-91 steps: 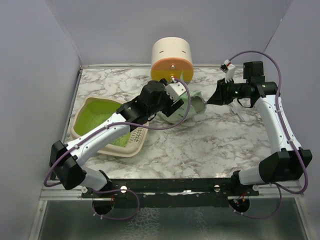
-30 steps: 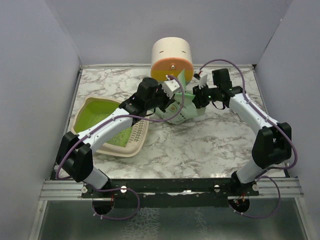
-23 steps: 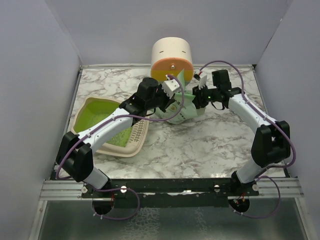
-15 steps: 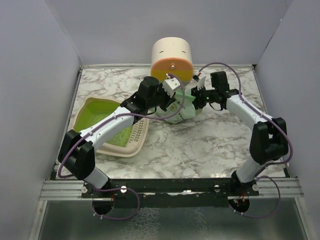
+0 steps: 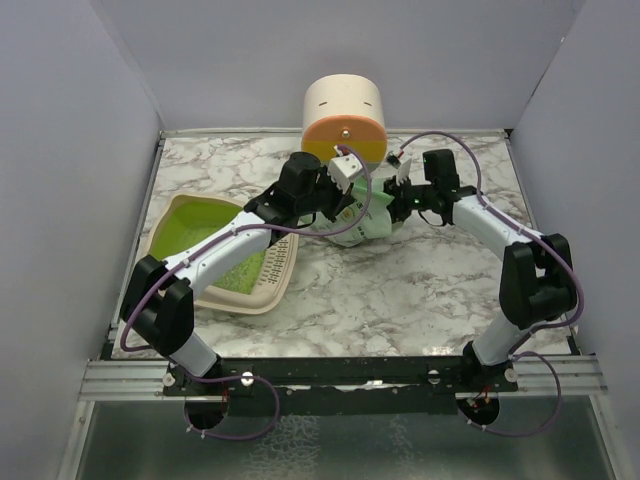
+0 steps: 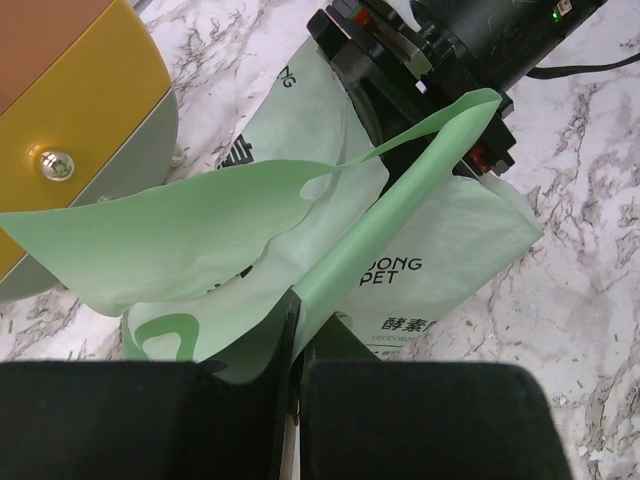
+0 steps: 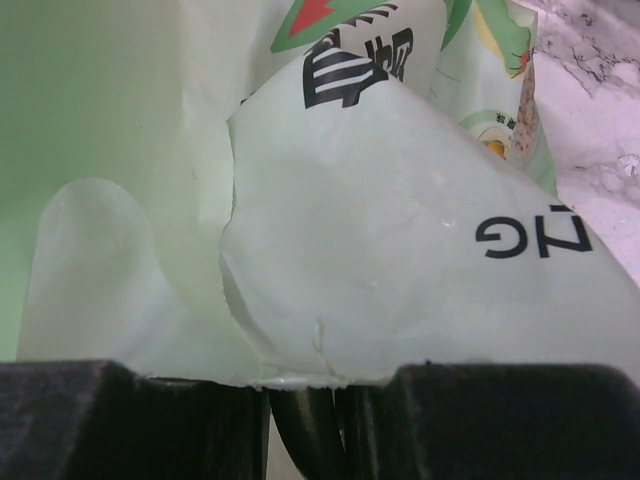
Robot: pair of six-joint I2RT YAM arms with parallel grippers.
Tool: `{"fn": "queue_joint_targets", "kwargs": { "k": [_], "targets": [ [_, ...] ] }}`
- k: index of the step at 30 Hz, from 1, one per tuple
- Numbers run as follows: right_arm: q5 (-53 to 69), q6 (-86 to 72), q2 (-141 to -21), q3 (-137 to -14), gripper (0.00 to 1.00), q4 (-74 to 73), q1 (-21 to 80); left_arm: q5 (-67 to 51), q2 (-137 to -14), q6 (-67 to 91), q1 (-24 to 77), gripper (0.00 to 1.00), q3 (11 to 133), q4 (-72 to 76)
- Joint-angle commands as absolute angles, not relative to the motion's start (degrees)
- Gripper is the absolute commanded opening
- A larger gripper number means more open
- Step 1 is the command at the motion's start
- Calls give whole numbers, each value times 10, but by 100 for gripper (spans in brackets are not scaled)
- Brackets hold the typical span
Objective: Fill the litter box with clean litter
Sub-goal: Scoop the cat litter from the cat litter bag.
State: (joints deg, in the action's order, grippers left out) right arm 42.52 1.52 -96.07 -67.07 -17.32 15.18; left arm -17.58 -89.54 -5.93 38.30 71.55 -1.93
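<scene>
- Litter box sits at the left side of the table, its lime-green inside facing up and its slotted panel on the side toward the middle; the left arm reaches across above it.
- Mint-green bag of litter is right of the box and close to it, at the middle rear of the table, between the two arms.
- Dark print shows on the bag's pale front, and its top film is drawn up into loose flaps and one taut strip.
- Whether the bag's bottom touches the table cannot be told.
- Left pincer is pressed together, pinching the near end of that green strip at the bag's mouth.
- Right pincer comes in from the opposite side, its jaws narrowly parted and nipping the bag's far edge, with film draped over both black fingers.
- Cream cylinder with an orange face stands just behind the bag, against the back wall.
</scene>
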Motion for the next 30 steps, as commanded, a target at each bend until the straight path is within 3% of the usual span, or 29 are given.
{"fn": "queue_joint_targets", "kwargs": {
  "k": [1,16,19,22,25,30],
  "targets": [
    [509,-1,-971,-637,1,-182,168,-213,-893,-47,388,0,738,35],
    [652,-55,-924,-628,1,-130,152,-184,-879,-61,388,2,748,11],
    [660,-60,-923,-627,1,-125,152,-174,-874,-62,388,12,749,2],
    [669,-65,-923,-631,1,-125,151,-155,-866,-62,388,35,744,-4],
    [674,-65,-922,-638,1,-130,151,-139,-854,-67,388,49,734,-9],
    [687,-64,-928,-655,1,-147,150,-126,-840,-70,388,55,728,-26]
  ]
}}
